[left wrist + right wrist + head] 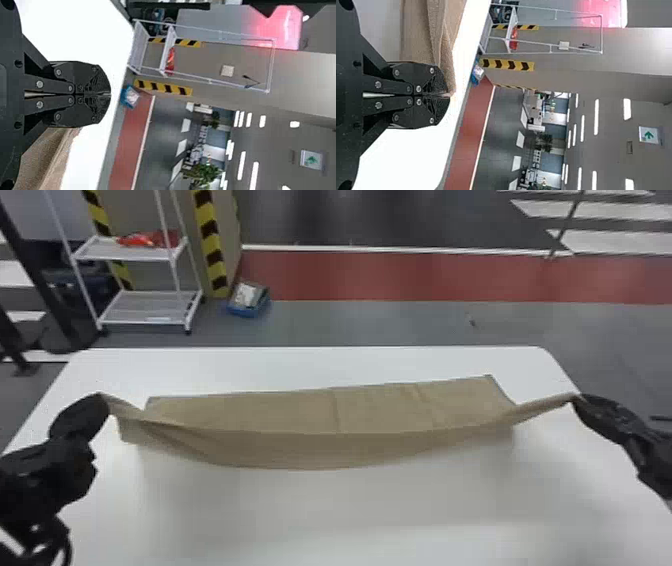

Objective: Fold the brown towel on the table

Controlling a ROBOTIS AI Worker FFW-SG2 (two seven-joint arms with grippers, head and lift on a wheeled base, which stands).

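Observation:
The brown towel [320,435] stretches across the table, its far part lying flat and its near part lifted and sagging between the two grippers. At the table's left side my left gripper [102,396] is shut on one raised corner. My right gripper [577,397] is shut on the opposite corner at the right. In the left wrist view the left gripper [109,94] has its fingers together, with towel [49,158] beside them. The right wrist view has the right gripper [449,95] pinching the gathered towel [443,43] at its fingertips.
The white table [320,362] spreads under and around the towel. Beyond its far edge stand a white shelf rack [150,307] with a red item [145,239] and a blue box [248,299] on the floor.

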